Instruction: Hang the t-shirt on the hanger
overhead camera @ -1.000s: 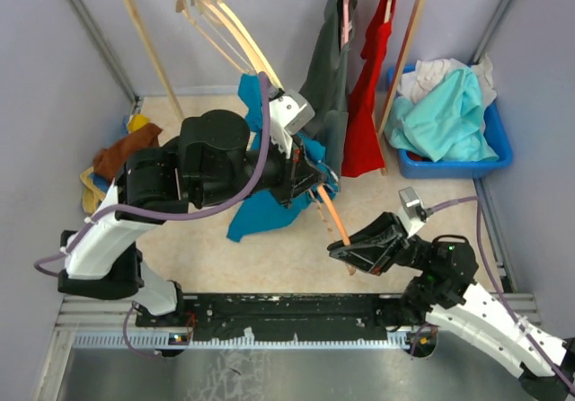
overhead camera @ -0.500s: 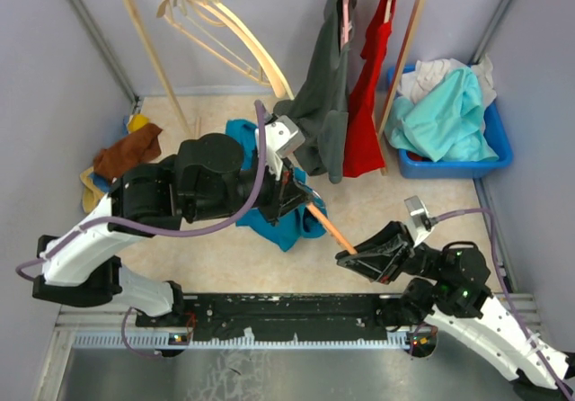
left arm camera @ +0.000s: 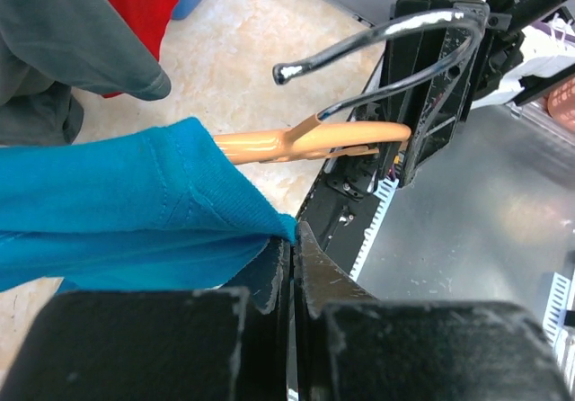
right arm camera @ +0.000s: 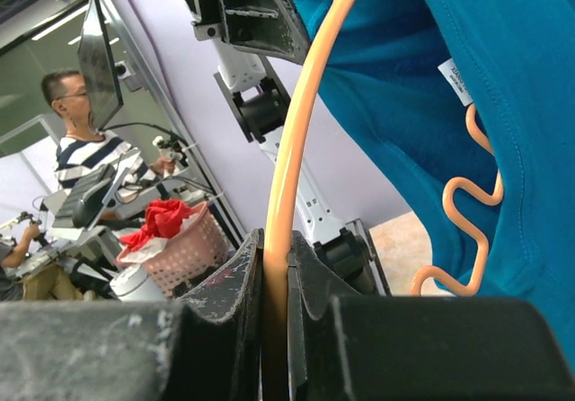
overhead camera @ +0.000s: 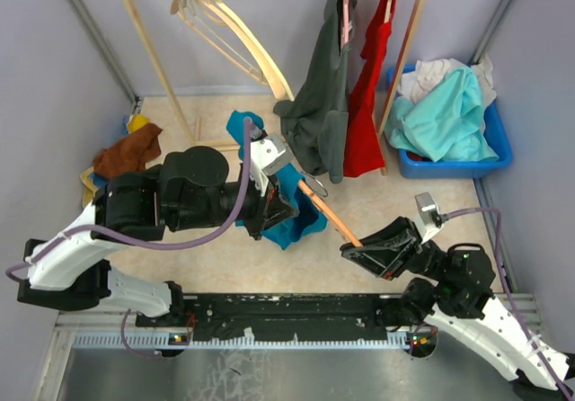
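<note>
The teal-blue t-shirt (overhead camera: 292, 212) hangs bunched from my left gripper (overhead camera: 280, 205), which is shut on its cloth edge (left arm camera: 225, 212). The thin orange hanger (overhead camera: 332, 217) runs from the shirt to my right gripper (overhead camera: 352, 250), which is shut on its arm (right arm camera: 286, 194). One end of the hanger sits inside the shirt. Its wavy bottom bar (right arm camera: 467, 212) lies against the cloth, near a white label (right arm camera: 454, 82). The silver hook (left arm camera: 377, 46) shows in the left wrist view, above the orange neck (left arm camera: 314, 140).
A wooden rack (overhead camera: 157, 68) with a metal rail stands at the back, bearing cream hangers (overhead camera: 229, 32), a dark grey shirt (overhead camera: 319, 104) and a red garment (overhead camera: 364, 95). A blue bin (overhead camera: 499, 149) holds aqua and white clothes. Brown and yellow cloths (overhead camera: 126, 149) lie at the left.
My left arm has drawn back toward me and lower, carrying the shirt down and left, away from the grey shirt. My right gripper with the hanger shifted slightly right. The cream hangers swung.
</note>
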Controlling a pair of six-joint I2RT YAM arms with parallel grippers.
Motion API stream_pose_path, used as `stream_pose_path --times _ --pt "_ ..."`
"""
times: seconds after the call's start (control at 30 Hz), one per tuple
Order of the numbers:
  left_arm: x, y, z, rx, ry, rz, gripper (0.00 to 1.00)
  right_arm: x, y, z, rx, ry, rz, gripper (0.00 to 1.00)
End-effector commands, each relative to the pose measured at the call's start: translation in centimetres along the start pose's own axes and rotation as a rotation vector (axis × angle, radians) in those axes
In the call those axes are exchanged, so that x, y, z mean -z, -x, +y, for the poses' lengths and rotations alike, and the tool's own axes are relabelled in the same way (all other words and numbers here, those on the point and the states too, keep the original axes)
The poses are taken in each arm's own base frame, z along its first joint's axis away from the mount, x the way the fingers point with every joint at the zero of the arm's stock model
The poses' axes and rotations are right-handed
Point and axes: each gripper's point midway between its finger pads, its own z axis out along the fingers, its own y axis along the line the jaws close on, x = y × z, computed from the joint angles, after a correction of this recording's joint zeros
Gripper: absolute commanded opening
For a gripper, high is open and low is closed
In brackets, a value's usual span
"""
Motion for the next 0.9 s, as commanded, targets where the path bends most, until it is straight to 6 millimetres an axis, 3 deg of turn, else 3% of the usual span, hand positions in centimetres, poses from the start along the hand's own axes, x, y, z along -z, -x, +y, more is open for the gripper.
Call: stream_pose_path --times 0.0,0.13,0.3,0.7,0.87 --pt "1.2 0.5 -1.8 -0.048 -0.114 -0.018 0.0 -0.1 4.2 2.9 0.073 0.093 -0.161 0.0" --pt "0.9 0.2 -2.7 -0.06 -0.164 -0.005 0.0 -0.2 4.4 2.8 0.062 0.096 -0.182 0.0" --pt "-0.9 0.1 -3.6 -0.075 -0.188 0.04 0.0 -0.3 4.2 2.8 0.039 0.136 -0.208 0.0" --pt "-3.5 1.7 -7.7 -0.071 -0.324 -0.001 0.01 -1.5 3.3 2.6 0.011 0.206 -0.197 0.0" --pt "-3.1 1.9 -6.6 -0.042 -0.247 -0.029 0.11 -1.5 4.0 3.6 0.024 0.23 -0.197 0.0"
